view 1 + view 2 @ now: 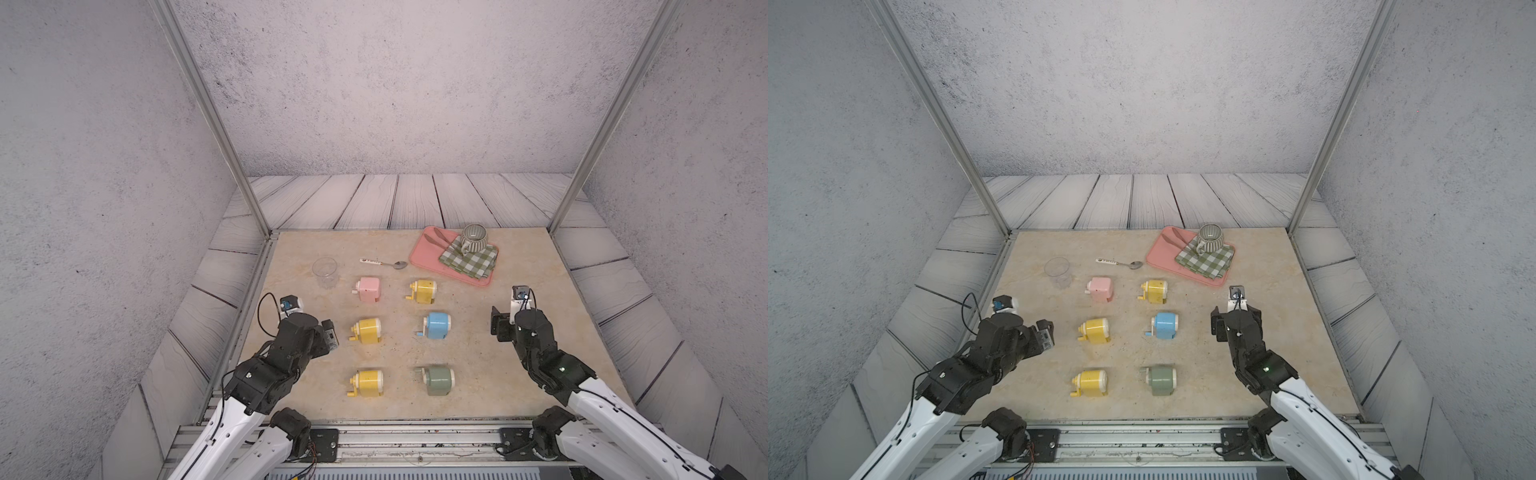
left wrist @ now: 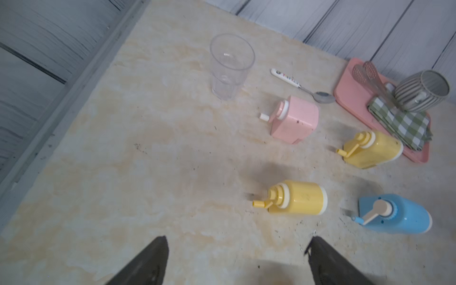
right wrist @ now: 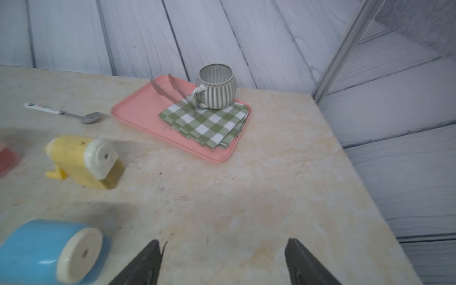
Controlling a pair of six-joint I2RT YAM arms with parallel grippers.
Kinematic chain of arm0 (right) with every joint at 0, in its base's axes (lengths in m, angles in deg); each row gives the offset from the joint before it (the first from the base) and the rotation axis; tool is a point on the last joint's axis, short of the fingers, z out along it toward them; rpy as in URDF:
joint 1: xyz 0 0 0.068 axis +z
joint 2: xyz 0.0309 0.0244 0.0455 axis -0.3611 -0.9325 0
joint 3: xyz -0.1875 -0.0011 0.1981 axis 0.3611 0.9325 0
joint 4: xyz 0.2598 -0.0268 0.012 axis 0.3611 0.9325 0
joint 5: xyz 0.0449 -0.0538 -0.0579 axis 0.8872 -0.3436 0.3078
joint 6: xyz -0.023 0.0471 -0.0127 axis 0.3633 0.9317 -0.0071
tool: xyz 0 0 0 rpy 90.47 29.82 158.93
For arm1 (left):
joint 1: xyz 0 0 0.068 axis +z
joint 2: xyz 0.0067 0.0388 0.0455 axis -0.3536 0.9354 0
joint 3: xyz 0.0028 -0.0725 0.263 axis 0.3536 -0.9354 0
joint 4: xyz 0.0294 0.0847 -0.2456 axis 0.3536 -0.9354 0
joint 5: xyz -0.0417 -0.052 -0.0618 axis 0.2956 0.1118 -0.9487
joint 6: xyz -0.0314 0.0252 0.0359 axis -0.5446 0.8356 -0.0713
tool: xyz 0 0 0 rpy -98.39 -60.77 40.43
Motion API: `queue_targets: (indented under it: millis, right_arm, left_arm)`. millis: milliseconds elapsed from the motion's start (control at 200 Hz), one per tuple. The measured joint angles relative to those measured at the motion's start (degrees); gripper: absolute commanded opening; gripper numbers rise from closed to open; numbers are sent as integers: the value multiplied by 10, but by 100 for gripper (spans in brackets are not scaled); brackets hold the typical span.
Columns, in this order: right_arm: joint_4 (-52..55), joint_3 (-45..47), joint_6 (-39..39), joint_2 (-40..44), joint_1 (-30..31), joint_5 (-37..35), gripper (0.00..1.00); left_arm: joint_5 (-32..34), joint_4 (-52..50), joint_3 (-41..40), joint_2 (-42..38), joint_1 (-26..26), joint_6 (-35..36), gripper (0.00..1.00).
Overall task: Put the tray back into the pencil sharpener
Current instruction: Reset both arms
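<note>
In the right wrist view the pink sharpener (image 3: pixel 6 158) is a blurred sliver cut off by the frame edge, and the blue sharpener (image 3: pixel 47 251) runs past the edge too. The wrist views crop the left gripper (image 2: pixel 238 237) and right gripper (image 3: pixel 223 239) to 2 finger ends each. The spoon (image 1: pixel 374 262) handle's print is unreadable.

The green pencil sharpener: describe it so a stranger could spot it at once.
On the beige tabletop, six pencil sharpeners stand in two columns. The green pencil sharpener is nearest the robot in its right-hand column, in front of the blue sharpener. It alone is green.
</note>
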Motion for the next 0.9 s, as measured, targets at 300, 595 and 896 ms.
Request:
queue_targets:
  millis: [300, 595, 896]
  right_arm:
    - [28, -66, -30, 24, 0, -71, 22]
    - [12, -63, -76, 100, 0, -169, 31]
    - [-69, 1, -184, 225, 0, -245, 46]
  left_arm:
    - [74, -89, -2, -185, 100, 63, 80]
    - [110, -149, -70, -322, 162, 109, 82]
    - [155, -173, -108, -351, 198, 122, 82]
